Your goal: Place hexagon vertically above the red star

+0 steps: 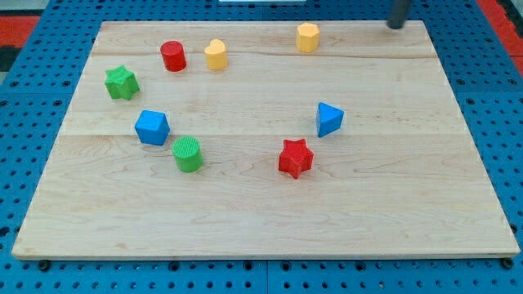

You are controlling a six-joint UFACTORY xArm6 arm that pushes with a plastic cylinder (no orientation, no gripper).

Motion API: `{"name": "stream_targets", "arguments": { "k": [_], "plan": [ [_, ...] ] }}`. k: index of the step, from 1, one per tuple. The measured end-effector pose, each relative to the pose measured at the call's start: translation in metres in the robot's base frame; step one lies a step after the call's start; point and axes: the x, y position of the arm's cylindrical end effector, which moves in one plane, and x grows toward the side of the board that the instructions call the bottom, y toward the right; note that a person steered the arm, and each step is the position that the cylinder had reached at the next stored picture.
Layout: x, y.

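The yellow hexagon [307, 37] stands near the board's top edge, a little right of centre. The red star [296, 158] lies lower down, right of the board's centre, almost straight below the hexagon. My tip [396, 25] is at the view's top right, at the board's top edge, well to the right of the hexagon and touching no block.
A blue triangle [328, 119] lies up-right of the red star. A red cylinder [173, 56] and a yellow block [216, 55] are at the upper left. A green star [122, 82], a blue block [152, 127] and a green cylinder [187, 154] lie on the left.
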Motion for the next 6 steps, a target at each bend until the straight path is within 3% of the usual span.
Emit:
{"name": "stream_targets", "arguments": {
  "k": [3,5,6],
  "plan": [
    [0.02,-0.143],
    [0.06,-0.125],
    [0.045,-0.143]
  ]
}}
